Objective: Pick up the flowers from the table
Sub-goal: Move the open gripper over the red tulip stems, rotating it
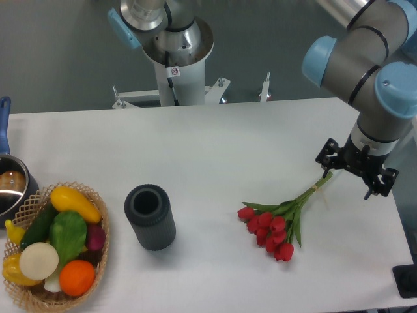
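The flowers lie flat on the table, right of centre. The red buds point toward the near edge, and the tied stems run up and to the right. My gripper is at the upper end of those stems, where the green ends pass under its black frame. My fingers are spread, and not yet on the stems.

Judgement on the step in hand: I am positioning for the grasp. The sound place to take hold is on the stems near the tie, where the bunch is narrowest and firmest. The fingers should straddle the bundle across its length, and I should come low enough to gather every stem without scraping the tabletop. A grip too close to the stem ends risks the bunch drooping or slipping out head-first. A level, slow lift would limit swing.

The dark ribbed cylinder and wicker basket of vegetables stand well apart to the left.

Markings: a small red-and-white sticker on the arm's base column is too small to read. No other writing is legible.
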Available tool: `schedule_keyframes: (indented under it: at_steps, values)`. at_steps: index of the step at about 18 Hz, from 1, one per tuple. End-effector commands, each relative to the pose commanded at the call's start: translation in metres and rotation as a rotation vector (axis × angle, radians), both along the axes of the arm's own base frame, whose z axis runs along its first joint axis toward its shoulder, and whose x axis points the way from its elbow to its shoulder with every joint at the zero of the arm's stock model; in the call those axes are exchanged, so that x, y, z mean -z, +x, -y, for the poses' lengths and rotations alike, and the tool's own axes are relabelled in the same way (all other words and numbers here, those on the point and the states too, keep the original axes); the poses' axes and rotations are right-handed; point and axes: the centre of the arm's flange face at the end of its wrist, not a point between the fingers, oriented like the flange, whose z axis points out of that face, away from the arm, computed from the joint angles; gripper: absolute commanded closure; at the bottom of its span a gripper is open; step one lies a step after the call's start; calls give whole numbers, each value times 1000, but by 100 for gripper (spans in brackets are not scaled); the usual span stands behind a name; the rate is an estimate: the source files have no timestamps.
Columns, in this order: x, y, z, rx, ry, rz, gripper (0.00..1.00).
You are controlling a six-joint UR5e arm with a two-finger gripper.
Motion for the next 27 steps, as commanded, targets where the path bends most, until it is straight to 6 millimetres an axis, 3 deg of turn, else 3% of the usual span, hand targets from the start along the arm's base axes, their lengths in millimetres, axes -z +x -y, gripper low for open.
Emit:
schedule_keyframes:
  at_steps: [15,21,27]
  values:
    - [18,8,1,-2,5,12,0]
    - [55,26,5,0,72,-69,0]
    - [78,45,-3,20,51,-36,0]
